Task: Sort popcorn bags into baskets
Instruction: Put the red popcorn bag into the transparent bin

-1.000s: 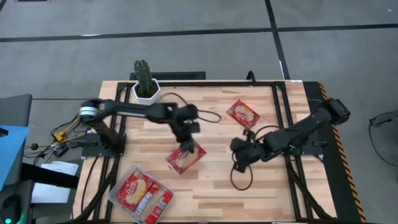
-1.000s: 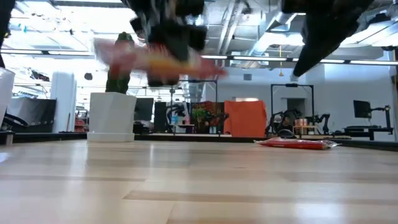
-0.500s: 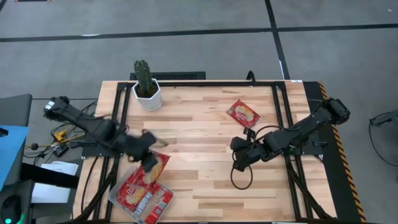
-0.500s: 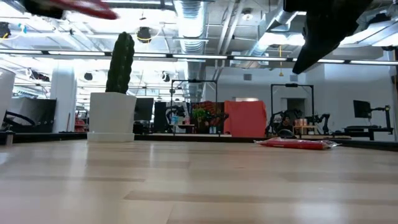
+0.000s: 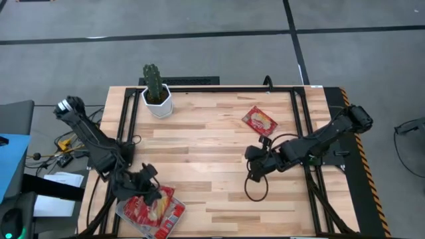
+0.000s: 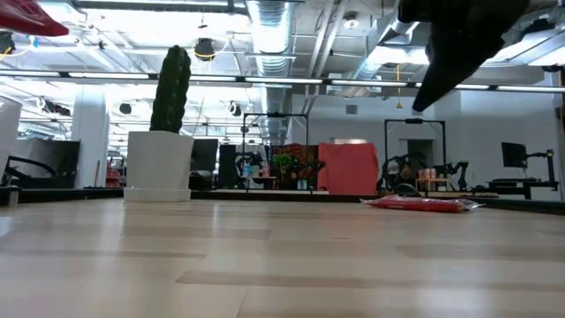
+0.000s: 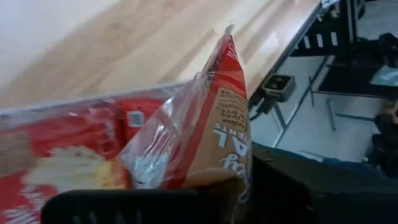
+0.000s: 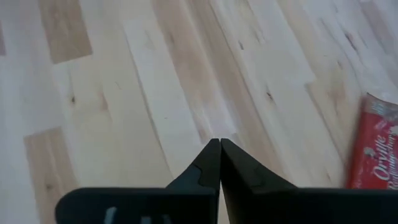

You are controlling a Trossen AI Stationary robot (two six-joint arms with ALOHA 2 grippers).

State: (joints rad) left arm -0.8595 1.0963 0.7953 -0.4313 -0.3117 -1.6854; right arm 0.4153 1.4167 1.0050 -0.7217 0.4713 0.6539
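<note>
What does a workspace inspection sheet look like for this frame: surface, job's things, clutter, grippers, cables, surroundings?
Surface: wooden table, dark frame rails.
Job's things: clear tray at the front-left corner holding red packets; one popcorn bag held above it; lone bag lying right of centre at the back.
Clutter: cactus pot at the back-left.
Grippers: left gripper shut on the bag over the tray; right gripper shut, empty, above bare wood.
Cables: looped cable under the right arm.
Surroundings: lab room, nobody seen.

Red popcorn bags point(image 5: 151, 211) fill the clear tray point(image 5: 123, 211); one bag point(image 5: 259, 121) lies flat apart
</note>
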